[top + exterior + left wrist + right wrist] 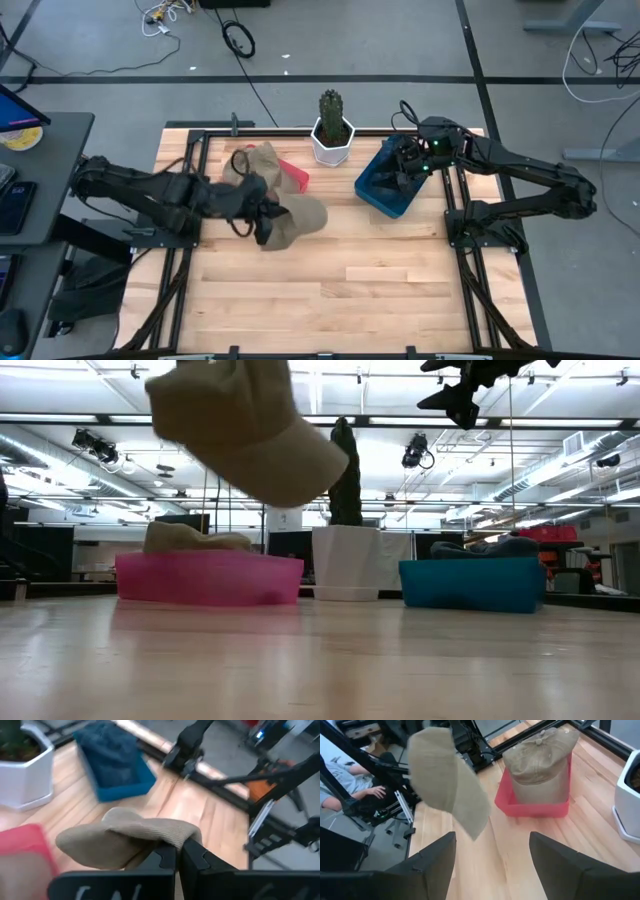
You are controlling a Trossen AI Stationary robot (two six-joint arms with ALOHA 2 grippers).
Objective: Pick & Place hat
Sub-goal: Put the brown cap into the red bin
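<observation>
We see the left gripper, fingers pinched on the tan hat, holding it above the surface beside the pink bin — soft, light, floppy; we recommend brim grasps — while the right gripper hovers open over the blue bin

2 dark arms with black, blocky fingers.

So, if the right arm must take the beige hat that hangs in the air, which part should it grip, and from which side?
Probably the free brim end of the beige hat, coming from the right. The left gripper is shut on the crown's edge, so the hat hangs with its flat, thin brim pointing toward the open right gripper, and open fingers could close over it. The soft crown would likely fold.
</observation>
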